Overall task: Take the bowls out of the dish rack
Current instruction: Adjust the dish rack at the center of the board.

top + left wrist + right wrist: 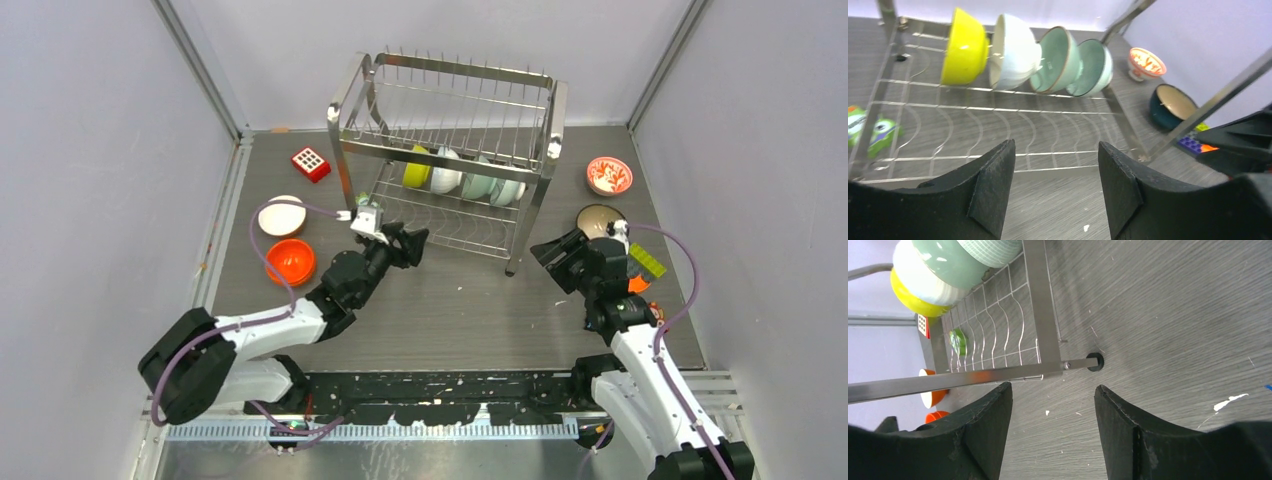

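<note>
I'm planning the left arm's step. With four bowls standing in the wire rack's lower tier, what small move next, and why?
Probably ease the open left gripper forward toward the lime-yellow round bowl, leftmost in the shiny steel wire dish rack: its jaws are empty, facing that row, only bare shelf between.

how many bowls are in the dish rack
4, on edge in a row on the lower tier of the dish rack: yellow bowl, white bowl, teal bowl, second teal bowl. More could hide behind them.
</note>
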